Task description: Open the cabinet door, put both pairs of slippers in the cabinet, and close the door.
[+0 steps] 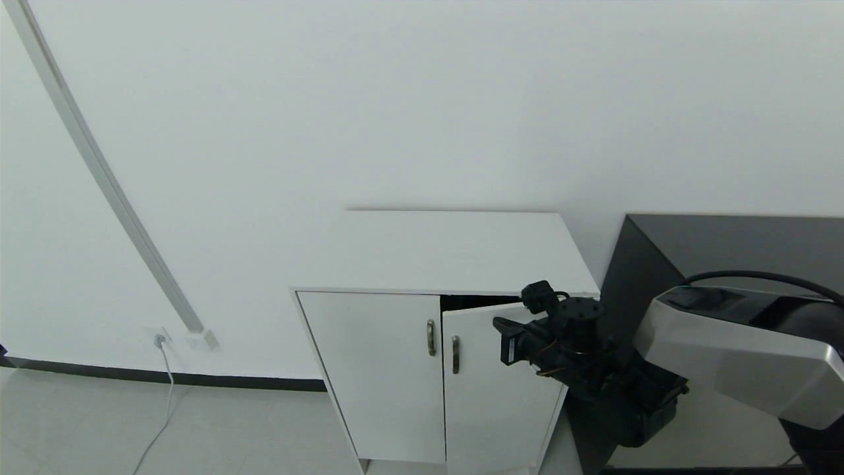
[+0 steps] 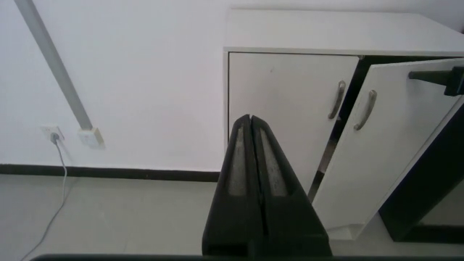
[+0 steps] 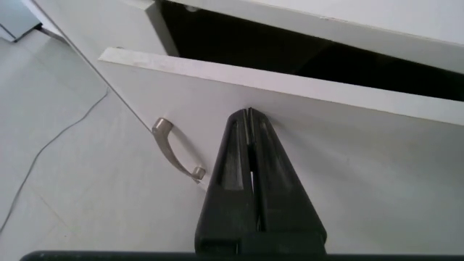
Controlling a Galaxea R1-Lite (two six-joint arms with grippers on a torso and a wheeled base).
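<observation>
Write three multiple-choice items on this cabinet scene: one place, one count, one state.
1. Where is the right gripper relative to the cabinet?
A. on its top
B. deep inside it
C. in front of the right door, near its top edge

2. How many door handles show?
A. one
B. two
C. four

3. How does the right door stand?
A. ajar
B. shut flush
C. taken off

Key:
1 C: the shut jaws point at the door's front, just below its top edge.
2 B: the left handle is on the left door and the right handle is on the right door.
3 A: a dark gap shows behind its top edge.
</observation>
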